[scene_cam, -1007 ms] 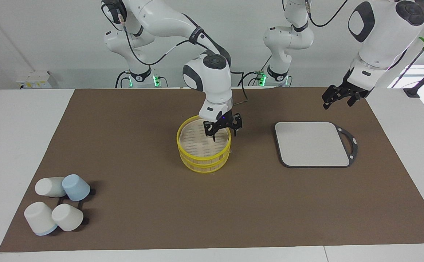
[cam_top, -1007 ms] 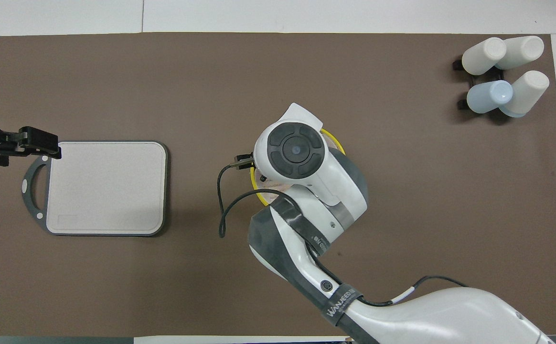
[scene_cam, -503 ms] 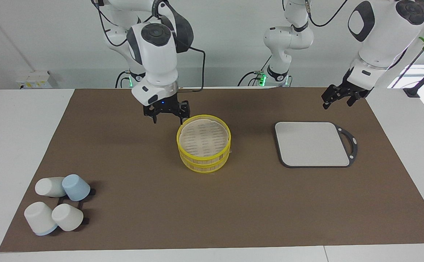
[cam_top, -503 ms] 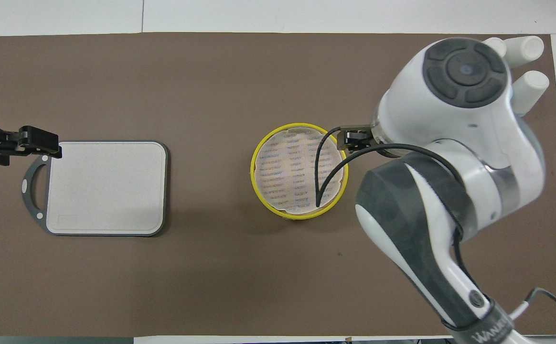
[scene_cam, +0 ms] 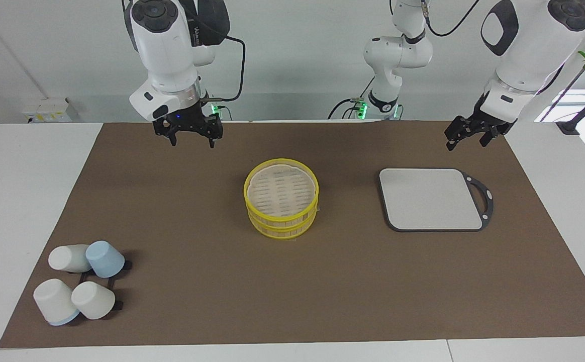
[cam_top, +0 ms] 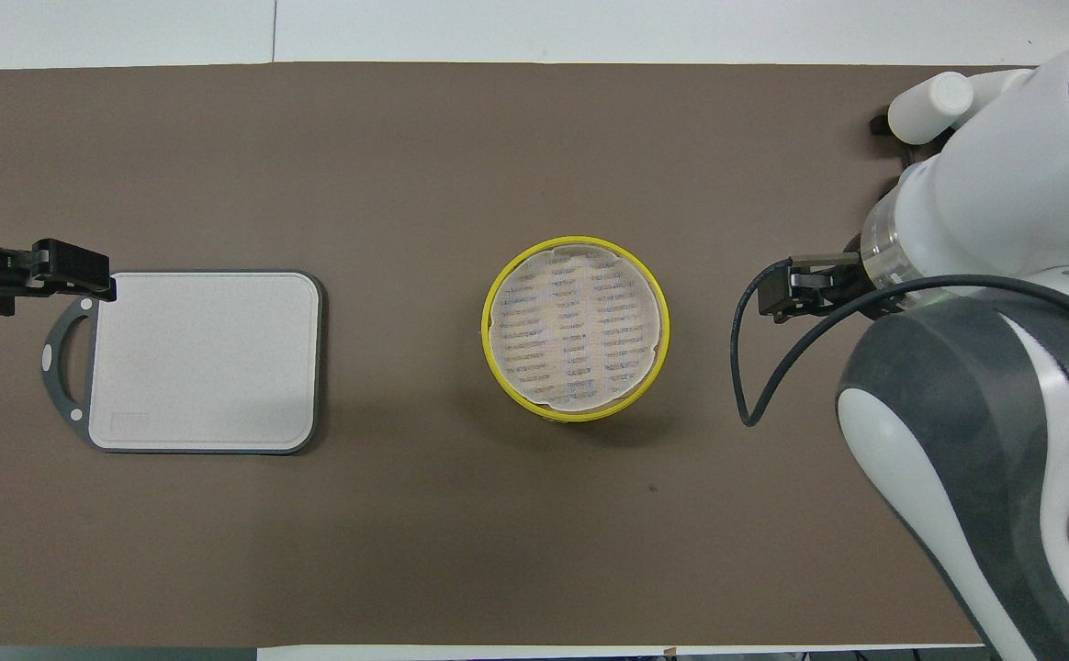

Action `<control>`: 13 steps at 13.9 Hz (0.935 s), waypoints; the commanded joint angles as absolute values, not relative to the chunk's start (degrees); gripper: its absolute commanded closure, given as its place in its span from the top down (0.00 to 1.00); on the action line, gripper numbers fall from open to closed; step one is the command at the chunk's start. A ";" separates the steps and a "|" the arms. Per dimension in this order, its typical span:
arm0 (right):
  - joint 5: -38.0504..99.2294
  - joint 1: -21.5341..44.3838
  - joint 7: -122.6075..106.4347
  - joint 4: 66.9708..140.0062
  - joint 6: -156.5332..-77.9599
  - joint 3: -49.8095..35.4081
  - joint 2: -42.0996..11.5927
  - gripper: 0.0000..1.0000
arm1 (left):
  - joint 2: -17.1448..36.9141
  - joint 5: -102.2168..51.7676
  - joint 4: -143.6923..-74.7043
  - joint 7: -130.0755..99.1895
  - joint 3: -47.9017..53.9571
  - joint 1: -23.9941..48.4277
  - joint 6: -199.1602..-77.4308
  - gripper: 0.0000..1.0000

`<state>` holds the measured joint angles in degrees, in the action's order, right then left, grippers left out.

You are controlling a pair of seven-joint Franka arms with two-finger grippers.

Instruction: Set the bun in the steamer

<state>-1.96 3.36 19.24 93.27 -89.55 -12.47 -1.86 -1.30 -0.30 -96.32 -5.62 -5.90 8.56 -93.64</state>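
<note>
The steamer (scene_cam: 281, 202) stands mid-table, two yellow-rimmed tiers with a pale slatted top level with the upper rim; it also shows in the overhead view (cam_top: 575, 327). The bun is hidden or out of view. My right gripper (scene_cam: 190, 139) is open and empty, raised over the brown mat toward the right arm's end, well apart from the steamer. In the overhead view its fingers are in sight beside its own arm. My left gripper (scene_cam: 466, 138) is open and empty, and waits raised by the grey board's handle corner; it also shows in the overhead view (cam_top: 84, 274).
A grey square board (scene_cam: 430, 198) with a dark handle lies toward the left arm's end (cam_top: 204, 358). Several white and blue cups (scene_cam: 79, 281) lie on a black rack at the right arm's end, farther from the robots; the right arm partly covers them in the overhead view (cam_top: 929, 106).
My right gripper has risen from over the steamer and swung away toward the right arm's end. The steamer's top is in full view. The left arm has not moved.
</note>
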 commanded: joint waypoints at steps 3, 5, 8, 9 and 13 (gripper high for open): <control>3.08 4.13 12.49 96.15 -89.83 -6.77 0.79 1.00 | -1.23 -0.97 -95.45 -4.75 -5.45 7.91 -93.08 1.00; 2.99 4.13 11.87 98.16 -89.74 -5.98 3.24 1.00 | -1.23 -0.97 -95.45 -4.75 -5.45 8.00 -93.08 1.00; 2.99 4.13 11.78 98.96 -89.65 -5.45 4.04 1.00 | -1.23 -0.97 -95.45 -4.75 -5.45 7.91 -93.08 1.00; 2.99 4.13 11.43 98.96 -89.65 -5.36 4.04 1.00 | -1.23 -0.97 -95.45 -4.75 -5.45 7.91 -93.08 1.00; 2.99 3.78 10.37 98.88 -90.26 -3.26 3.96 1.00 | -1.23 -0.97 -95.45 -4.83 -5.36 8.00 -93.16 1.00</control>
<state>1.62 4.08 12.53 97.33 -89.48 -5.02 2.72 -1.30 -0.30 -96.32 -5.62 -5.72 8.56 -93.64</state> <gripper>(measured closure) 0.000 0.000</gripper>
